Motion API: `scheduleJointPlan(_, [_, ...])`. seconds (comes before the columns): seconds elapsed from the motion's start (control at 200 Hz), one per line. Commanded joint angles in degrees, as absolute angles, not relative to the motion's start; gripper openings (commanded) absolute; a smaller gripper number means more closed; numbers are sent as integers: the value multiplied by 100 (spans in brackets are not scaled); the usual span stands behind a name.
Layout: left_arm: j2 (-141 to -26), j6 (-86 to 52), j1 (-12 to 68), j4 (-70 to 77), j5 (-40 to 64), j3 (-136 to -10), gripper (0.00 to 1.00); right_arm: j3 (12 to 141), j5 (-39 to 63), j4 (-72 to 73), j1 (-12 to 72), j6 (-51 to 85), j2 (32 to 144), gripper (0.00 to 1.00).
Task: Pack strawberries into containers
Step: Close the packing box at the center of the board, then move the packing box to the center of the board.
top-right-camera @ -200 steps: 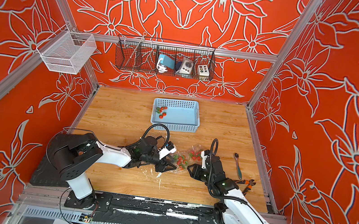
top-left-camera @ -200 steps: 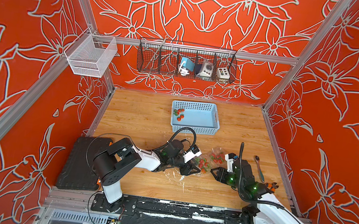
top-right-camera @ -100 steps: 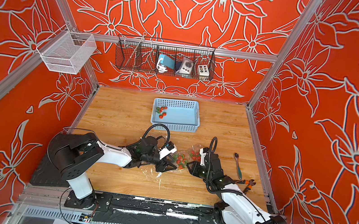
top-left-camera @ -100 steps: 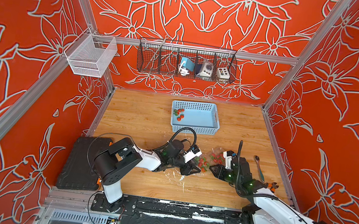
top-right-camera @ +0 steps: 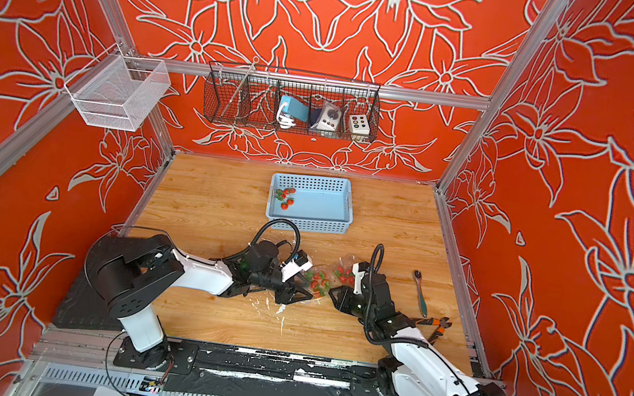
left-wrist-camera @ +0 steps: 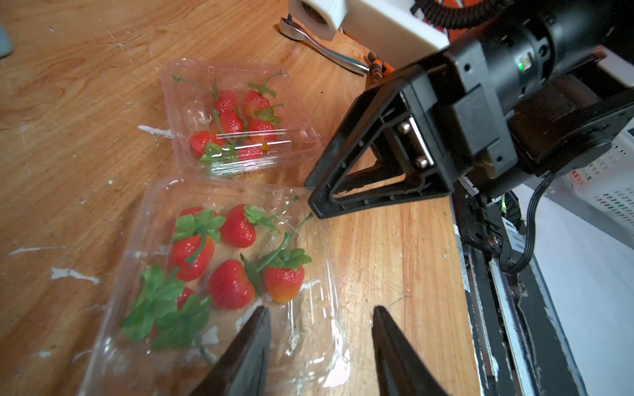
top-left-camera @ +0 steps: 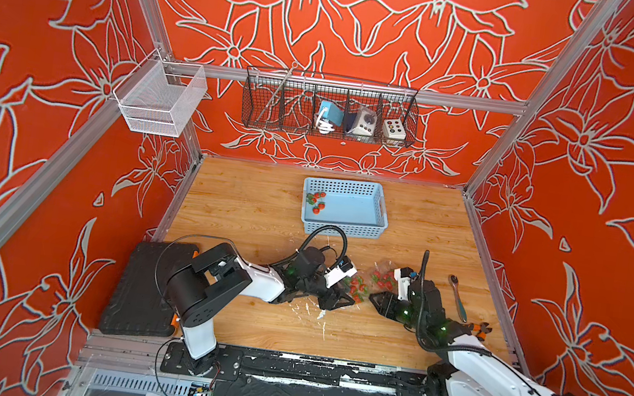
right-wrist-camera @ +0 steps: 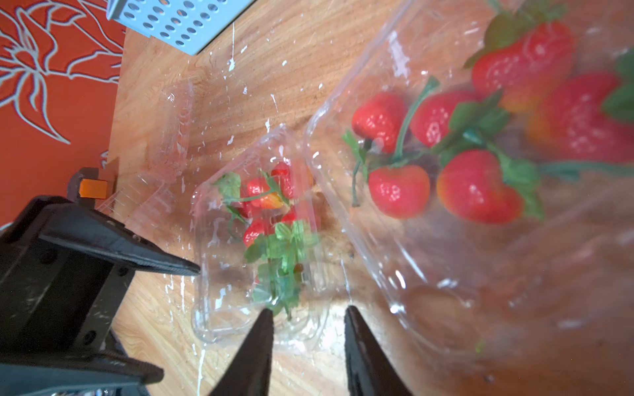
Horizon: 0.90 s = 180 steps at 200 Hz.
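Note:
Two clear containers lie side by side near the table's front, in both top views (top-left-camera: 355, 287) (top-right-camera: 319, 280). Each holds several red strawberries (left-wrist-camera: 236, 226). My left gripper (left-wrist-camera: 319, 308) is open. One of its fingers sits over the nearer container (left-wrist-camera: 308, 343) and the other over bare wood. My right gripper (right-wrist-camera: 305, 308) is also open, its tips at the opposite edge of that same container (right-wrist-camera: 212, 308). The second container (right-wrist-camera: 480, 171) looms blurred right beside the right wrist camera. A third, empty container (right-wrist-camera: 171, 130) lies open farther off. More strawberries (top-left-camera: 317, 201) sit in the blue basket (top-left-camera: 361, 230).
A ratchet wrench (top-left-camera: 456, 294) and orange-handled pliers (top-left-camera: 477, 326) lie right of my right arm. A black hard case covers the front left corner. A wire basket (top-left-camera: 329, 107) with small devices and a white mesh basket (top-left-camera: 158, 97) hang on the walls.
My right gripper has crept left and slightly back, closer to the container between the two grippers. The left arm has stayed where it was.

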<state>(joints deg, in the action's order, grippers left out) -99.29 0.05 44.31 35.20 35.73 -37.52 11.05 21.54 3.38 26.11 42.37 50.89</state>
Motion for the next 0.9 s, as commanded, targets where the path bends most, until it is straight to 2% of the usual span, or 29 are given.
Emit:
scheduleJointPlan(0.0, [-9808,83,4465,3355,3425,-3808,50,1211,1955,-417,2610,4100,4539,43])
scheduleJointPlan(0.185, [-9684,1,4417,3511,3375,-3796,51,1527,1727,-1629,2607,3830,3474,44])
scheduleJointPlan(0.4, [-8989,-607,3857,4277,3111,-3304,53,2109,2189,-2232,2756,3207,3514,43])
scheduleJointPlan(0.51, [-8290,-1111,3255,4573,2453,-2919,50,2539,2314,-2266,3118,2826,4009,42])
scheduleJointPlan(0.606, [-7679,-1515,2675,4597,1990,-2638,51,3087,1818,-2382,3834,2490,4763,42])
scheduleJointPlan(0.656, [-7375,-1581,2415,4454,1839,-2554,51,3368,1547,-2390,4159,2381,5225,42])
scheduleJointPlan(0.896, [-6444,-2232,932,3984,1458,-1980,51,4162,1544,-1929,5044,2133,6942,41])
